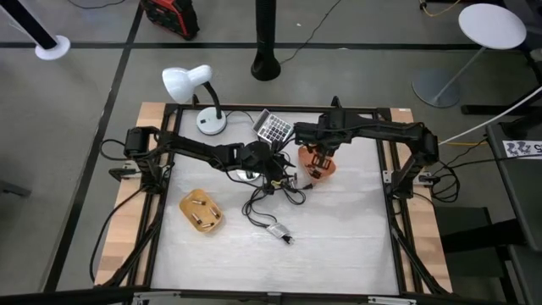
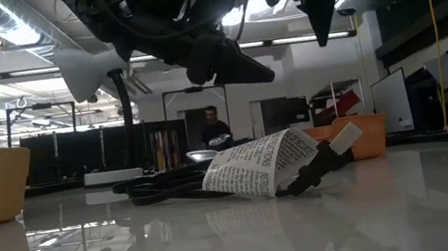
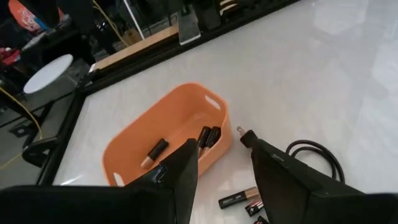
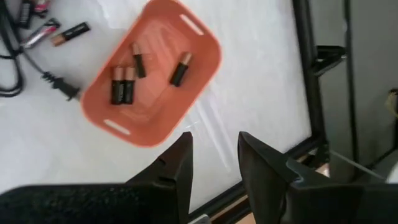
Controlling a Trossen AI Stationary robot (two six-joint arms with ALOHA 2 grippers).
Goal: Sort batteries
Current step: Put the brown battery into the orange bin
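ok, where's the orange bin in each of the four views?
High view: orange bin right of centre, partly under the right gripper.
Low view: low orange box at right, behind the printed label.
Left wrist view: centre-left, batteries inside.
Right wrist view: upper centre, four batteries inside.
Shared landmark: the black cable plug beside the bin, also in the left wrist view.

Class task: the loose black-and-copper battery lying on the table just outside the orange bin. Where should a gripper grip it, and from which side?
Grip the battery across its black mid-body, coming straight down from above. It lies flat, so fingers should close across its round sides. The orange bin sits beside it.
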